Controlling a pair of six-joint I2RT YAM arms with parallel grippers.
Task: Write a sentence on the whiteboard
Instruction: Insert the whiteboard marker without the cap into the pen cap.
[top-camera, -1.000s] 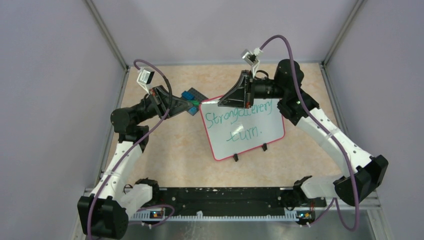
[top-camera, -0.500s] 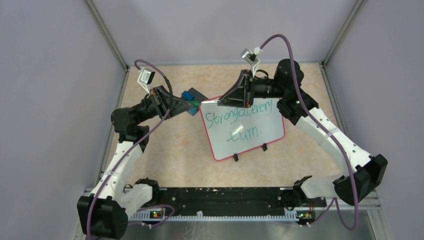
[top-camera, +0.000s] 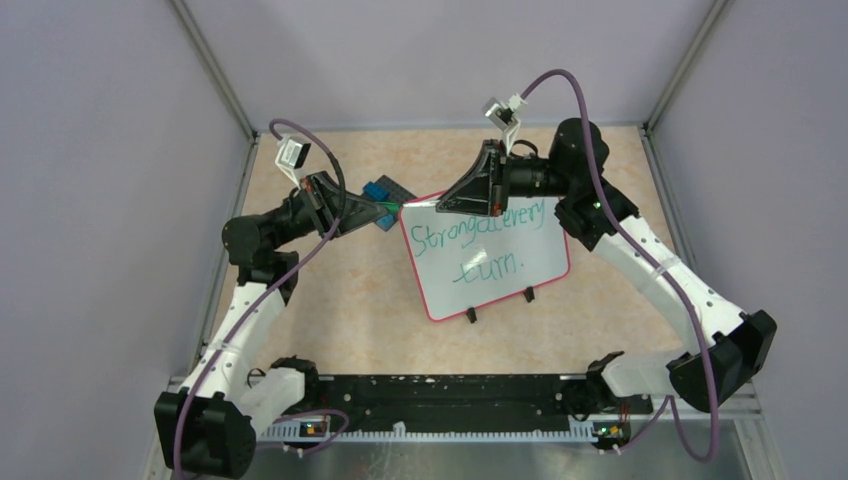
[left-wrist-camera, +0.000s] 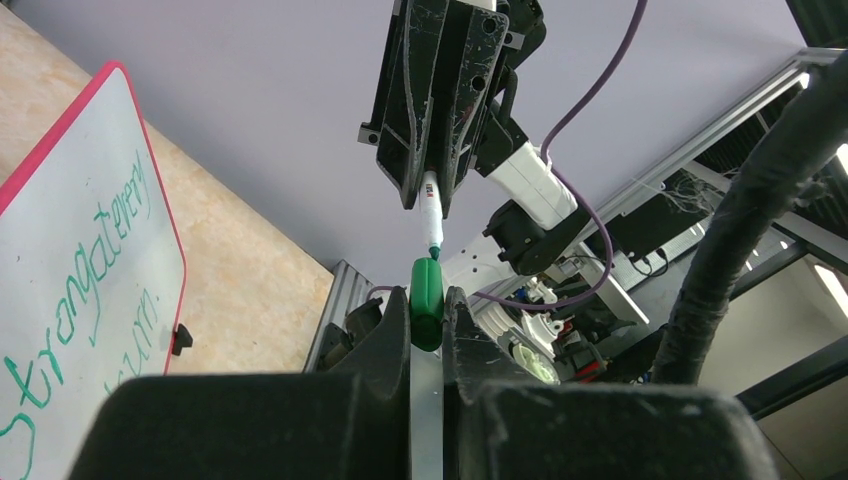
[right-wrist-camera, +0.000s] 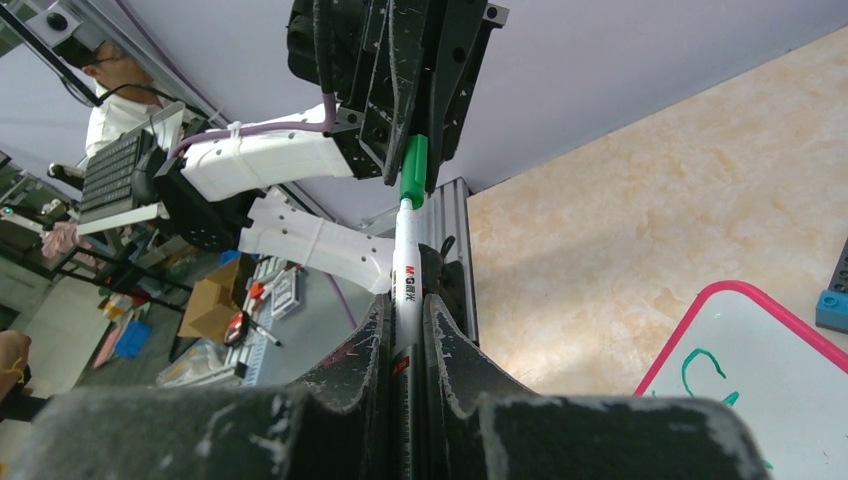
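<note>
The whiteboard (top-camera: 490, 258) with a red-pink rim lies mid-table and bears green writing; it also shows in the left wrist view (left-wrist-camera: 70, 280) and the right wrist view (right-wrist-camera: 760, 370). My right gripper (top-camera: 447, 205) is shut on a white marker (right-wrist-camera: 407, 270), held above the board's far-left corner. My left gripper (top-camera: 372, 212) is shut on the green cap (left-wrist-camera: 427, 300). The two grippers face each other tip to tip. The marker's green tip (left-wrist-camera: 434, 252) sits right at the cap's mouth, and the white barrel (left-wrist-camera: 431, 205) is still bare.
A small dark-grey plate with blue blocks (top-camera: 385, 193) lies just left of the whiteboard's far corner, under the left gripper. Metal rails edge the table on the left and right. Grey walls enclose the cell.
</note>
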